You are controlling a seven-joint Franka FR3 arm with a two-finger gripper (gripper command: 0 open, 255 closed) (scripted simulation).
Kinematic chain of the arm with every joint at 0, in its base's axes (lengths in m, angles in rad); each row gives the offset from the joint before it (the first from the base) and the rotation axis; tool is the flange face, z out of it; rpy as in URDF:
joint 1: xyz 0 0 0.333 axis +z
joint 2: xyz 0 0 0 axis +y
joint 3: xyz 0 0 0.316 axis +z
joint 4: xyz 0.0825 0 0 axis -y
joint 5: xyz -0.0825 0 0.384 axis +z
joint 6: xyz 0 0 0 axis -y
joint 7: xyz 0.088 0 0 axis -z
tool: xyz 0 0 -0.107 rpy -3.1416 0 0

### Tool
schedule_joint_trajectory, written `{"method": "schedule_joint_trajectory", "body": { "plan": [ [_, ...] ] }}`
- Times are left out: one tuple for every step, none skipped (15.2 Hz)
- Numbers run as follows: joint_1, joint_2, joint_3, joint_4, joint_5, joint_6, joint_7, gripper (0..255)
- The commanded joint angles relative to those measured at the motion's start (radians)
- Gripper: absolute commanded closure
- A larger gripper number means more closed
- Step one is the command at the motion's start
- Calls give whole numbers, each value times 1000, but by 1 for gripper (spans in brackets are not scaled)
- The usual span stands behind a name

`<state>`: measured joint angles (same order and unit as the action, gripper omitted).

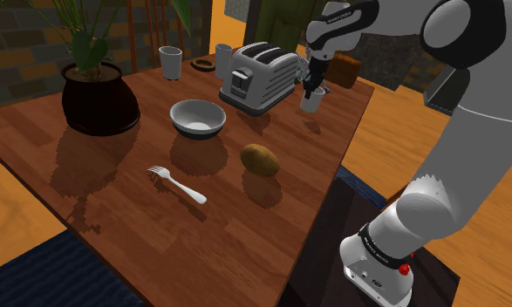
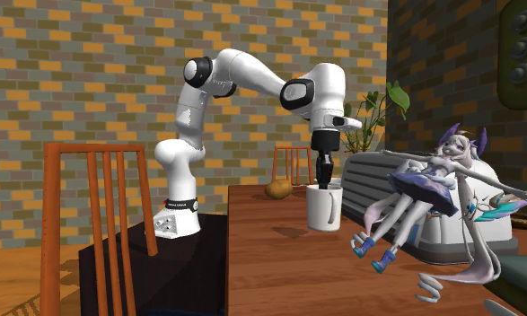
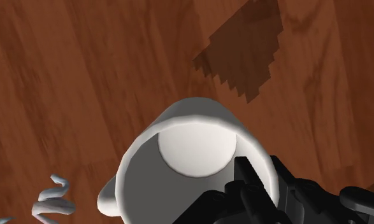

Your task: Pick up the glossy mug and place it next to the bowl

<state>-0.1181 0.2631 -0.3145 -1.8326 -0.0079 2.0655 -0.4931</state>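
gripper (image 3: 266, 177) fingertips half hidden at the rim they pinch, one inside, one outside, white mug (image 3: 192, 143) directly beneath, smooth, empty, handle at left

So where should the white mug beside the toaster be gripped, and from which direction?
By the rim wall, from straight above. The mug stands upright with its mouth open, so one finger fits inside and one outside; the hand sits that way, on the rim away from the handle.
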Motion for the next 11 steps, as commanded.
{"method": "schedule_joint_trajectory", "body": {
  "plan": [
    [2,-12,-1,10,-4,-22,2,255],
    [3,-17,-1,18,-5,-34,2,255],
    [3,-21,-2,26,-7,-46,3,255],
    [3,-26,-2,34,-8,-59,3,255],
    [4,-30,-2,42,-9,-71,3,255],
    [4,-34,-3,51,-10,-83,3,255],
    [4,-37,-3,60,-11,-96,3,255],
    [4,-41,-3,69,-12,-108,2,255],
    [5,-44,-4,78,-13,-120,2,255],
    [5,-47,-4,88,-14,-133,2,255],
    [5,-50,-4,98,-15,-146,2,255]
  ]
}}
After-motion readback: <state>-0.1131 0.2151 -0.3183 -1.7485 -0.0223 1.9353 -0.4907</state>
